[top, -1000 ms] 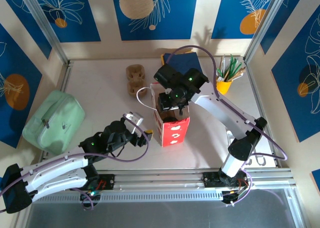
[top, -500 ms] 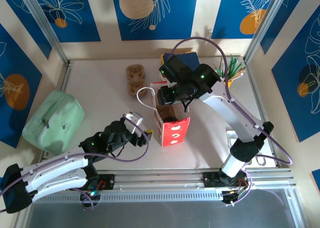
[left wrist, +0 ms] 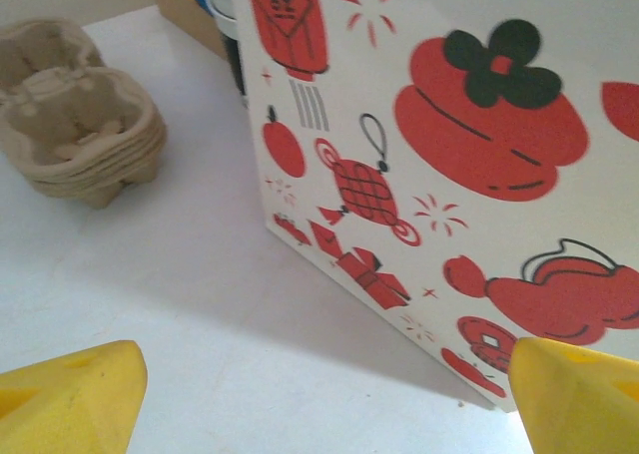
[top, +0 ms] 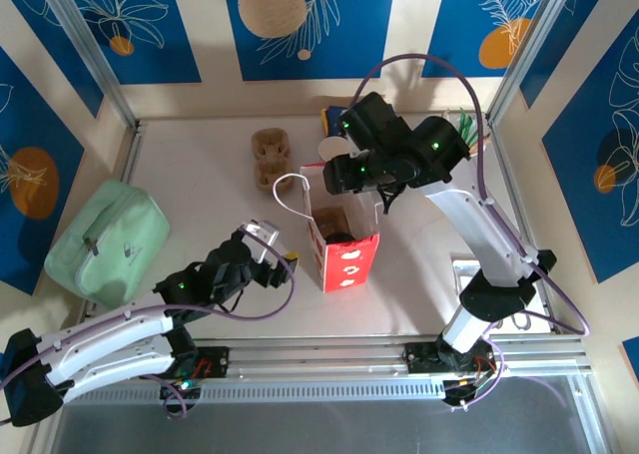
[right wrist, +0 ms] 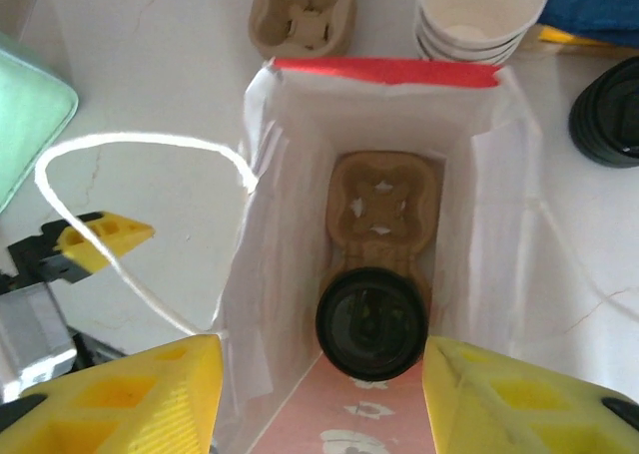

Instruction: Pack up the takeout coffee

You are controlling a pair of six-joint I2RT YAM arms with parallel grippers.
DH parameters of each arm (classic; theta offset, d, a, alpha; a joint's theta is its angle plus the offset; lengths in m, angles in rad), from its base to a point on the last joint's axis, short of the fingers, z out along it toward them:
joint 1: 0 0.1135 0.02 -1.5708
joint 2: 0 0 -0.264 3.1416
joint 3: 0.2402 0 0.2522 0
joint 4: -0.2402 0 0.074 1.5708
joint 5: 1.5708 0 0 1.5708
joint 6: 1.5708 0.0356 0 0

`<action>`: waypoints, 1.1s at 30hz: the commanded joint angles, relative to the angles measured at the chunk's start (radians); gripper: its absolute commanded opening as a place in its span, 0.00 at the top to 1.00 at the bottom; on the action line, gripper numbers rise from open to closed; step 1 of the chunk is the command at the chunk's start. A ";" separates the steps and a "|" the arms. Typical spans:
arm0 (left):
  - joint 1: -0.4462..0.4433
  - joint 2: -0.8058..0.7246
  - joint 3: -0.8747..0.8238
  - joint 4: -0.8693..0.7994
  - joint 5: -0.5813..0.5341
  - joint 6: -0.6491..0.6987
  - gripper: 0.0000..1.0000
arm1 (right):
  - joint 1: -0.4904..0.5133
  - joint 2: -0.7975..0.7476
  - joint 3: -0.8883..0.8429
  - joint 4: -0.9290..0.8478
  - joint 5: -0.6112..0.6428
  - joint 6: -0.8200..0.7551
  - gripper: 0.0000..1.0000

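Sitting in carrier [right wrist: 384, 200] at bag [right wrist: 469, 205] bottom: coffee [right wrist: 370, 322], lid on. Right gripper [right wrist: 319, 389] above bag, jaws wide, empty. Left gripper [left wrist: 319, 394] beside bag, jaws wide. Risk: right gripper snags handle [right wrist: 140, 145], tips bag, coffee spills.

a robot lab cell: a white table [top: 200, 175] framed by aluminium rails [top: 329, 359] and blue printed backdrop panels [top: 349, 45].

The bag [left wrist: 419, 125] is white with red pictures, the takeout coffee [right wrist: 371, 322] lid is black, the cup tray [right wrist: 384, 200] brown.
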 commanded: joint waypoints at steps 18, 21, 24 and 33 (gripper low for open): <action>0.050 -0.002 0.119 -0.141 -0.140 -0.100 0.01 | -0.483 -0.408 -0.449 0.229 -0.111 -0.091 0.33; 0.054 -0.001 0.117 -0.135 -0.142 -0.108 0.01 | -0.567 -0.444 -0.511 0.271 -0.134 -0.103 0.33; 0.059 -0.001 0.113 -0.132 -0.142 -0.110 0.00 | -0.633 -0.461 -0.560 0.311 -0.130 -0.118 0.32; 0.061 -0.005 0.094 -0.128 -0.144 -0.111 0.00 | -0.776 -0.470 -0.702 0.466 -0.155 -0.144 0.30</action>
